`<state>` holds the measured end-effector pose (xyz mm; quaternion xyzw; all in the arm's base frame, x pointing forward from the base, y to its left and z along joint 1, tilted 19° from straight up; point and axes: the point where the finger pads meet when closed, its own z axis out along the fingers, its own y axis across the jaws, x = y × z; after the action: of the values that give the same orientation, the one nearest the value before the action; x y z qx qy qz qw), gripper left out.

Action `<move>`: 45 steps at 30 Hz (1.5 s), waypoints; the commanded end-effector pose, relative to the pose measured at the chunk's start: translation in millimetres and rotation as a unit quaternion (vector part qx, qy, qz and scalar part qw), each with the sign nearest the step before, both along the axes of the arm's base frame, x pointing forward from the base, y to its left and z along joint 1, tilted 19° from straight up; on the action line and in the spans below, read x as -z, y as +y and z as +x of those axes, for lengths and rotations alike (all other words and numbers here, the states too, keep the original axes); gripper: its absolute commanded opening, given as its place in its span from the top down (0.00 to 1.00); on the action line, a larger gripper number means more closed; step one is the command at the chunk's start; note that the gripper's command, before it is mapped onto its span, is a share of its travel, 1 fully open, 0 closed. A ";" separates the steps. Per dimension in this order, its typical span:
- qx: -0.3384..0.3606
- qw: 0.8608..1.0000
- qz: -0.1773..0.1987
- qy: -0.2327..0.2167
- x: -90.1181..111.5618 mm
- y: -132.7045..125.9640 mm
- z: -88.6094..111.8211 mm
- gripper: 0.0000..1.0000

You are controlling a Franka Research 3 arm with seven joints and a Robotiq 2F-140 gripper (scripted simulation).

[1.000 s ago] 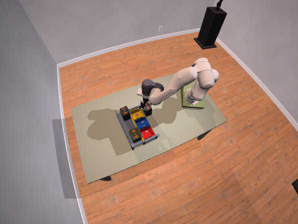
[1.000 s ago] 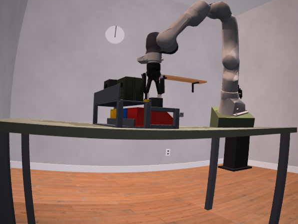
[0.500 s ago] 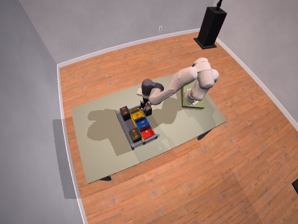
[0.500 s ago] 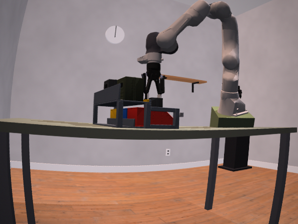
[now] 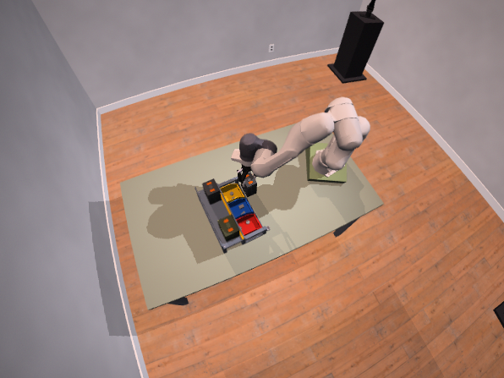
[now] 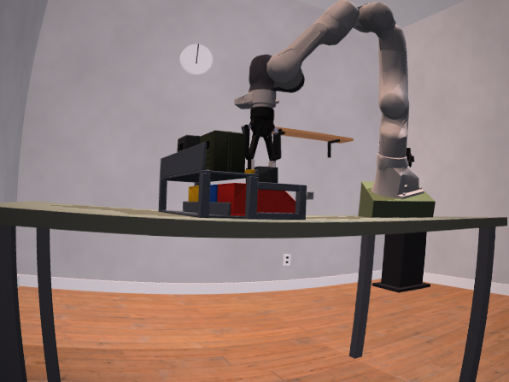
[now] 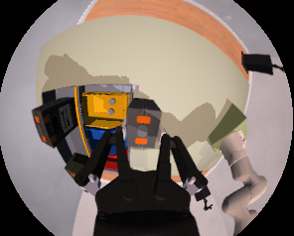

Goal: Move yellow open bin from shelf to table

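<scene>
The yellow open bin [image 5: 232, 190] stands in the lower level of the dark shelf [image 5: 230, 215] on the table, at the far end of a row with a blue bin [image 5: 238, 204] and a red bin [image 5: 249, 224]. Small grey parts lie in it in the wrist view [image 7: 106, 106]. In the side view only a corner of the yellow bin [image 6: 193, 192] shows. My gripper [image 6: 261, 161] points down beside the yellow bin's open front. It is shut on a small dark box with orange marks [image 5: 249, 183], which also shows between the fingers in the wrist view [image 7: 143, 128], at the height of the shelf's upper frame.
Two dark boxes with orange marks [image 5: 210, 189] [image 5: 228, 227] stand on the shelf's upper level behind the bins. The robot's green base block [image 5: 327, 166] stands at the table's right end. A wall shelf [image 6: 313, 135] hangs behind the arm.
</scene>
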<state>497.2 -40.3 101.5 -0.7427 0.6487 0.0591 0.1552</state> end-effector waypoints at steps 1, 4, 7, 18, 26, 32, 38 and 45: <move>0.005 1.000 -0.006 -0.008 -5.8 -7.0 6.4 1.00; 0.005 1.000 -0.006 -0.008 -5.8 -7.0 6.4 1.00; 0.005 1.000 -0.006 -0.008 -5.8 -7.0 6.4 1.00; 0.005 1.000 -0.006 -0.008 -6.1 -7.0 6.4 1.00; 0.002 1.000 -0.002 -0.003 -2.6 -2.9 2.7 1.00; 0.005 1.000 -0.006 -0.008 -6.4 -7.0 6.4 1.00; 0.005 1.000 -0.006 -0.008 -6.4 -7.0 6.4 1.00; 0.004 1.000 -0.004 -0.006 -5.4 -5.7 5.1 1.00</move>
<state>497.2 -40.3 101.3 -0.7426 0.6488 0.0593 0.1553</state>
